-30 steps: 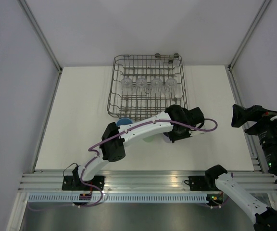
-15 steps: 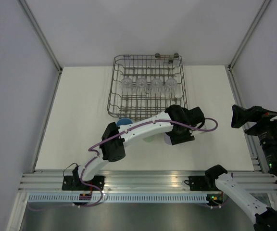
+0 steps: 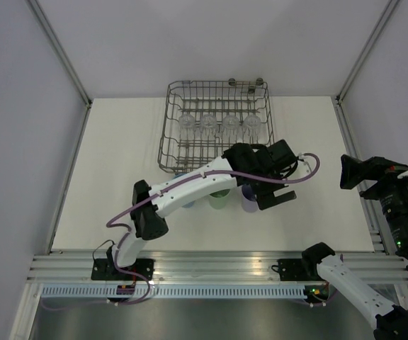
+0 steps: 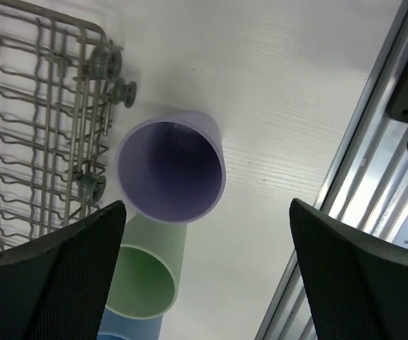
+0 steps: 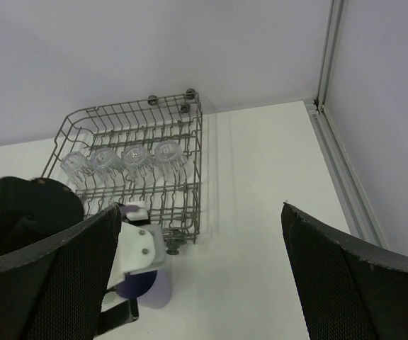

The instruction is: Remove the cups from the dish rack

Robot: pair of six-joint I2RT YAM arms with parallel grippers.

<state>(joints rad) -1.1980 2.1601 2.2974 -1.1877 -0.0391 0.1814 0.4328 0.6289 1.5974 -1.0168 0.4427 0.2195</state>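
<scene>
a: where are the cups now?
b: three plastic ones stand on the table [image 3: 119, 177], just in front of the dish rack [image 3: 167, 152] — the lilac cup [image 4: 170, 166], the green cup [image 4: 147, 273] just beside it, and the blue cup [image 4: 129, 331] after that. four clear glasses [image 3: 230, 122] are in a row at the far side of the rack.
a: and the hands?
b: the left hand [image 4: 205, 204] hangs above the lilac cup, its fingers wide apart and holding nothing. the right hand [image 5: 200, 276] is off to the side, also wide and empty.
a: how will the glasses handle?
b: i judge them light but hard, smooth and breakable — they can slip from the pads or knock on the wires. i would take one across its side wall, at the middle of its height, with gentle force, and lift it straight up from the tines. i cannot tell if they stand mouth up or down.
a: and the plastic cups?
b: light and stiff, easy to tip over, so the arm should pass them with care.
</scene>
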